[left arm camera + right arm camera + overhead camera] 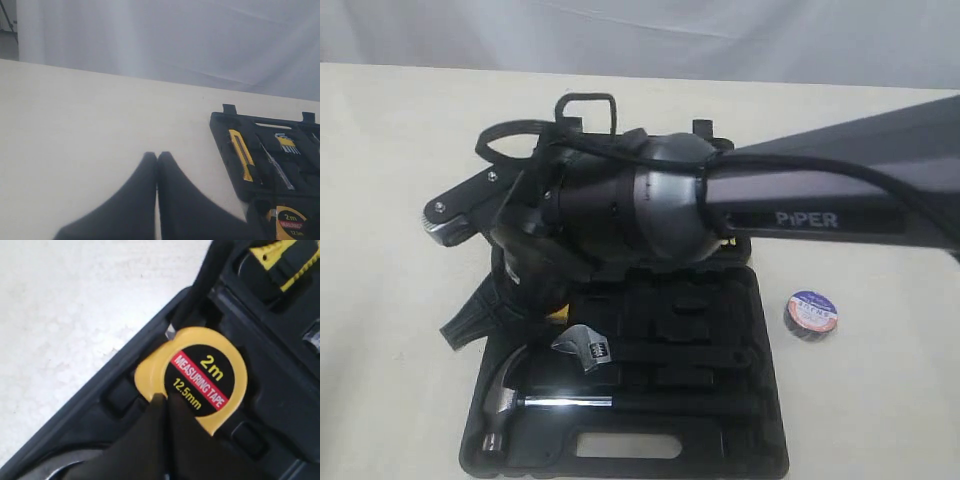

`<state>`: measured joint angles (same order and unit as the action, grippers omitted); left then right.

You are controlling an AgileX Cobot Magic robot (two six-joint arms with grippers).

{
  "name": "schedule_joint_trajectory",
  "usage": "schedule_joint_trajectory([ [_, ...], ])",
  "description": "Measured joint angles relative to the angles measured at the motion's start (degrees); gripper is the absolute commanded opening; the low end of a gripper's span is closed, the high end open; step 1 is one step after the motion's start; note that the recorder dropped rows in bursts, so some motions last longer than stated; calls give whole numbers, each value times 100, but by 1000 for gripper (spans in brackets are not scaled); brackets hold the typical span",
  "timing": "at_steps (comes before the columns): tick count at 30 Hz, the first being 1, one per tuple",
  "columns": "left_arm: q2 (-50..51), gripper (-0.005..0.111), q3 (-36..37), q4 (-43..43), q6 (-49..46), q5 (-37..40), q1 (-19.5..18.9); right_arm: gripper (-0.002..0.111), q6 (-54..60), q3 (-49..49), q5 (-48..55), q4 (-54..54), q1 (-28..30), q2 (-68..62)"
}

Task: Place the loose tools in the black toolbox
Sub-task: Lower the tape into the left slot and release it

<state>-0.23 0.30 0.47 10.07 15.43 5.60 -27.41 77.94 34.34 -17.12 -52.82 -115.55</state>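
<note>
The right tool (162,399) is pinched together and empty, tips right over the yellow tape measure (202,372), which sits inside the black toolbox (770,400). The utility knife (241,154) is in the toolbox too. The tape roll (811,313) lies on the worktop (400,200) beside the toolbox, not yet packed. I can't spot the pliers. The left tool (157,156), tips together, hangs off to the toolbox's side.

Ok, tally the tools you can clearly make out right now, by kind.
tape measure: 1
utility knife: 1
claw hammer: 1
adjustable wrench: 1
tape roll: 1
Total: 5; other pieces in the case are too blurred to name.
</note>
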Motion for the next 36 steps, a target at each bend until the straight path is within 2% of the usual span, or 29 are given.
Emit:
schedule_joint_trajectory([
  [14, 0, 0, 0, 0, 0, 0, 0, -1, -121, 27, -832, -546, 0, -435],
  [26, 0, 0, 0, 0, 0, 0, 0, -1, -143, 0, -758, -828, 0, 27],
  [36, 0, 0, 0, 0, 0, 0, 0, -1, -424, 21, -567, -1166, 141, -409],
])
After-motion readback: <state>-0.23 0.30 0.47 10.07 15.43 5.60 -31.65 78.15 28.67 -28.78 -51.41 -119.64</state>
